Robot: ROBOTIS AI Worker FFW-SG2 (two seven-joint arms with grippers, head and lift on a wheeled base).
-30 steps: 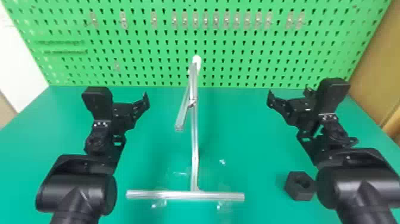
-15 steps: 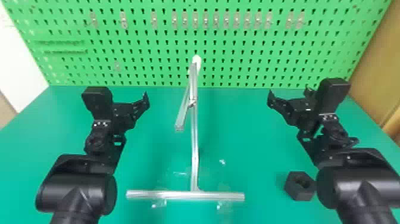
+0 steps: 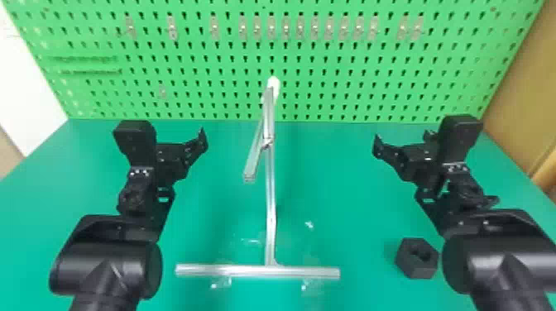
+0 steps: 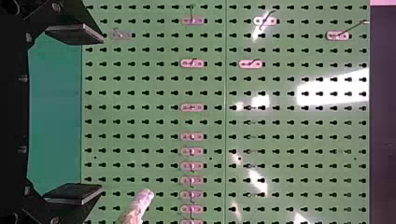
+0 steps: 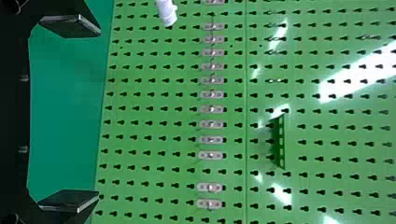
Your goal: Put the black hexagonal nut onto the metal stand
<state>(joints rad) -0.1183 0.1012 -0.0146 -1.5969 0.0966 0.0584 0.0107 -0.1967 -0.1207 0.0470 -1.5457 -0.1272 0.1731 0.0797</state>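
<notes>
In the head view my left gripper is held above the table, left of the metal stand. My right gripper is raised on the stand's other side. The black hexagonal nut lies on the table at the near right, beside the right arm's thick forearm and well nearer than that gripper. Wide apart and holding nothing, the fingers of the left gripper are open in its wrist view. The right gripper is likewise open and bare. The stand's white tip appears in the right wrist view.
A green pegboard with small metal hooks rises behind the green table. The stand's long foot bar lies crosswise near the front, between the two arms, with clear tape around it. One angled bar juts from the upright.
</notes>
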